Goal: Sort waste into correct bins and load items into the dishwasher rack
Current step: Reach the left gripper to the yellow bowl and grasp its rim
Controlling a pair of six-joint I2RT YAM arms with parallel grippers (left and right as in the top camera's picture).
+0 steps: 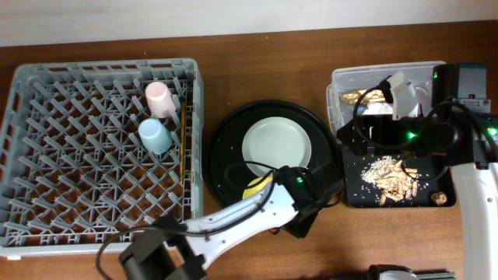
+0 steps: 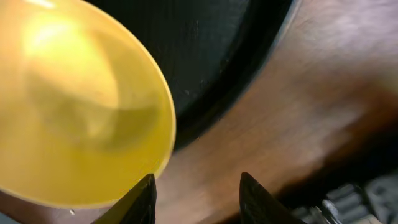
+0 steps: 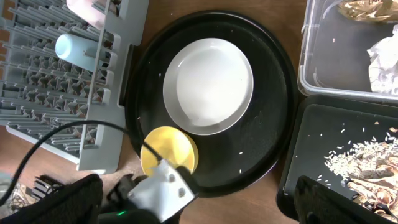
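Observation:
The yellow bowl (image 1: 255, 187) sits at the front of the round black tray, next to the pale plate (image 1: 276, 146). My left gripper (image 2: 198, 198) is partly open and closing, its left finger right at the bowl's (image 2: 74, 106) rim. In the overhead view the left gripper's fingers are hidden under its body. My right gripper (image 3: 205, 205) is open and empty, high above the table, over the bins (image 1: 373, 132). The pink cup (image 1: 159, 97), blue cup (image 1: 156, 136) and chopsticks (image 1: 184, 148) are in the grey rack (image 1: 47, 140). Napkin (image 3: 382, 62) and gold wrapper (image 3: 367, 9) lie in the clear tub (image 1: 342, 78). Food scraps (image 1: 393, 175) lie in the black tray (image 1: 354, 198).
The round black serving tray (image 1: 226, 155) lies between the rack and the bins. A few stray crumbs dot it (image 3: 245, 146). Bare wooden table (image 2: 292, 112) shows in front of the tray. The left arm (image 1: 233, 222) crosses the front of the table.

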